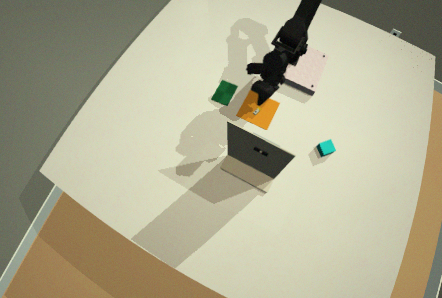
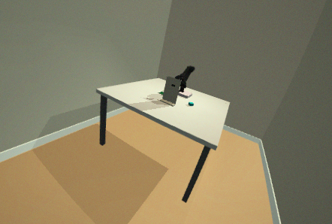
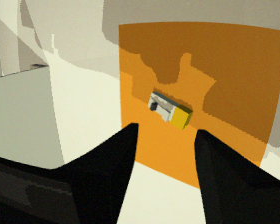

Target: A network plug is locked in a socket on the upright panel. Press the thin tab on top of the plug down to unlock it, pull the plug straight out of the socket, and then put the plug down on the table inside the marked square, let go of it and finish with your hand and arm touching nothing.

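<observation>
The tabletop [image 1: 125, 131] carries it all, with my arm [image 1: 305, 11] reaching in from about 1 o'clock in the top view. The panel [image 1: 257, 153] stands upright near the middle, its socket [image 1: 260, 151] a dark slot that looks vacant. Just past it at 12 o'clock lies the orange square [image 1: 265, 116], and the plug [image 3: 171, 110] rests flat on that square, well inside its edges as far as the wrist view shows.

I judge the release step to be in hand: unlocking, pulling out and setting down look done. My end effector [image 3: 165, 163] stands partly open with nothing between the fingers; the plug lies beyond the tips at 12 o'clock, apart from them. What the next move calls for is a straight lift up and back, without brushing the plug, square or panel, until hand and arm hang free of everything.

Some things I cannot settle. Whether the fingertips touch the tabletop is unclear, since the wrist view does not show their height. The plug's tab is too small to make out. In the exterior view the panel hides most of my hand, and the plug does not show at all. Smaller bits sit aside: a pink pad [image 1: 307, 73] at 1 o'clock, a green patch [image 1: 223, 92] at 10 o'clock, a teal cube [image 1: 326, 148] at 3 o'clock.
</observation>
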You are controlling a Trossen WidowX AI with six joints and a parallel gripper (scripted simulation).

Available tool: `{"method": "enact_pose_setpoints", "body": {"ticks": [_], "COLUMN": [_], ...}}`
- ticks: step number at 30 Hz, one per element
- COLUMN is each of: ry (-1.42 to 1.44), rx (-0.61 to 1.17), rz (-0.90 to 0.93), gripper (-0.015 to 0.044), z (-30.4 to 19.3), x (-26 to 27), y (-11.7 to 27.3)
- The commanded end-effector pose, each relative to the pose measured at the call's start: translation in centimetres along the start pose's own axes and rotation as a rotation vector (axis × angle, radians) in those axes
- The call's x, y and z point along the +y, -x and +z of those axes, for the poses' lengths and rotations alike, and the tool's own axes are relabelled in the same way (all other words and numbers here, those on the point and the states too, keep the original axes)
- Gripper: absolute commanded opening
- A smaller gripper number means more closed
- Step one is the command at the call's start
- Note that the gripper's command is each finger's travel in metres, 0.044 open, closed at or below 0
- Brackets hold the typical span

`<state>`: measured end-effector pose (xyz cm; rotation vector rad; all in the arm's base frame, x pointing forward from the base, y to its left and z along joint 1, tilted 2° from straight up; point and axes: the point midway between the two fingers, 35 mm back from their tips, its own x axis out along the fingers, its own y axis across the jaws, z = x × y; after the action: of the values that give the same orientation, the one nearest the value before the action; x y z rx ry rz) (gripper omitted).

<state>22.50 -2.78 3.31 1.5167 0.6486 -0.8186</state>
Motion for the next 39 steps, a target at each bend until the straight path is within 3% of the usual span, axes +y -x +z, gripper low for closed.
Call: {"method": "enact_pose_setpoints", "body": {"ticks": [1,39], "ry": [0.005,0.004], "rx": [0.003,0.002], "rz": [0.011,0.01], "gripper": [0.0156,0.0156], "z": [0.0,0.0], "x": [0.3,2.8], "y": [0.4,4.0]}}
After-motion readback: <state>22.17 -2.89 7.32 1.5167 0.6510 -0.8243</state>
